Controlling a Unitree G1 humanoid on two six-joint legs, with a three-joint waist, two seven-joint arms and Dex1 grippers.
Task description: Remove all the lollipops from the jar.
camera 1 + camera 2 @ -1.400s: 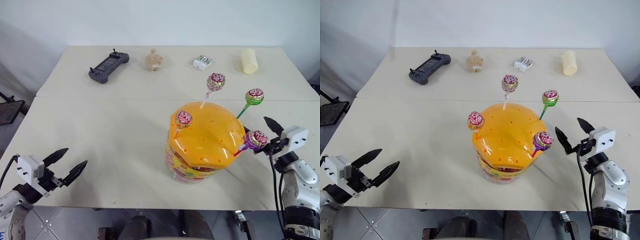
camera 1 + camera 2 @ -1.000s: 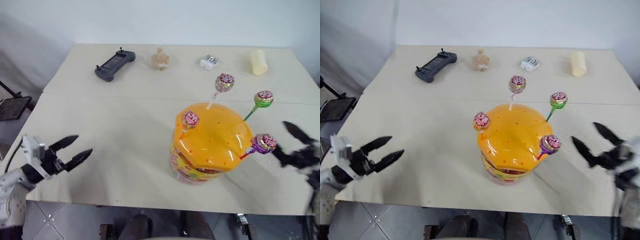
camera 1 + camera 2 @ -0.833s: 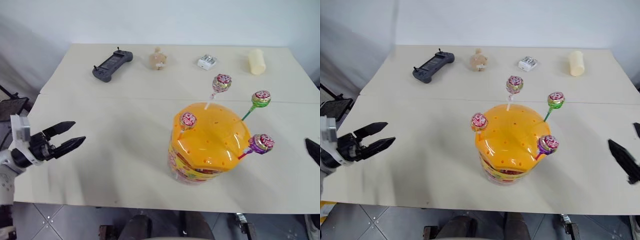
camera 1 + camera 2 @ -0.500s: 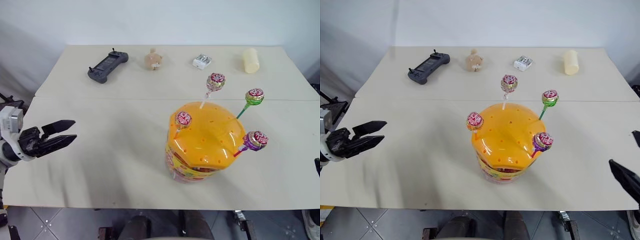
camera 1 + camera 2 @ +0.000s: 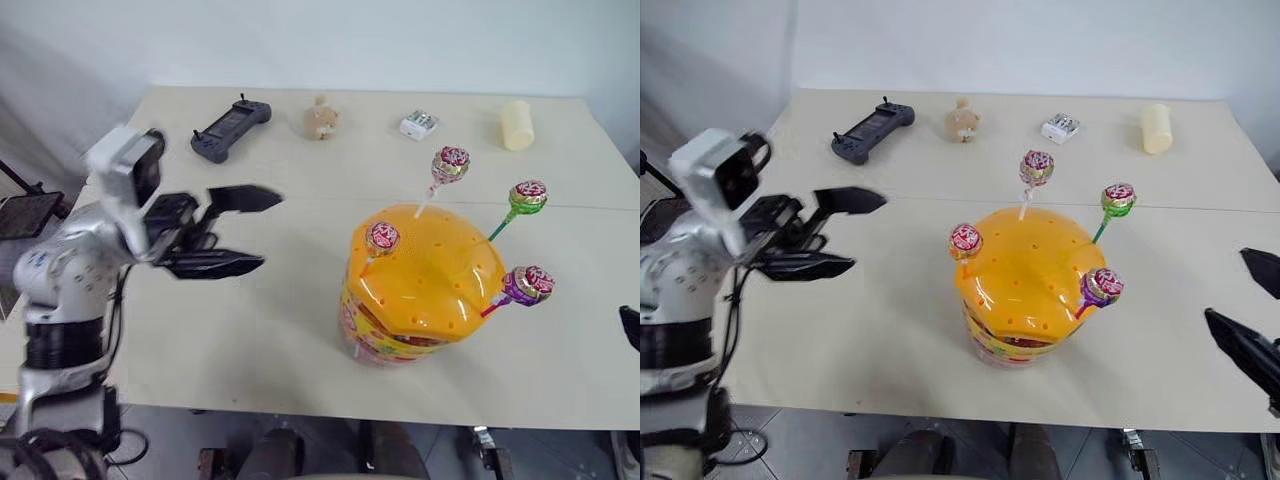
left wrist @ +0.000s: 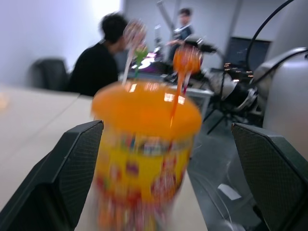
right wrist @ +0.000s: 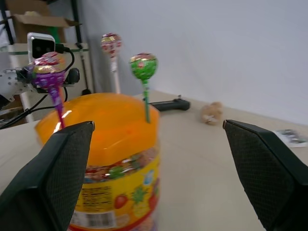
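- Near the front edge of the table (image 5: 250, 330) stands the jar (image 5: 420, 295), a clear tub with a bright label and a glossy orange dome lid dotted with small holes.
- Four lollipops are stuck in the lid by their sticks, all upright or leaning outward: a pink one (image 5: 450, 163) at the far side, a green one (image 5: 527, 195) on the far right, a purple one (image 5: 529, 284) low on the right, and an orange one (image 5: 381, 238) on the left slope.
- Left of the jar, the left gripper (image 5: 245, 230) hangs above the table, its two black fingers spread wide and pointing toward the jar with nothing between them; it is well apart from the jar.
- At the right edge, the right gripper (image 5: 1255, 315) shows its two finger tips, also spread wide and empty, clear of the jar and the purple lollipop.
- Along the far side of the table lie a dark game controller (image 5: 230, 130), a small tan toy (image 5: 320, 118), a small white box (image 5: 418, 124) and a pale yellow cylinder (image 5: 517, 125).
- Beyond the jar in the left wrist view, people (image 6: 98, 60) sit in the room, blurred.
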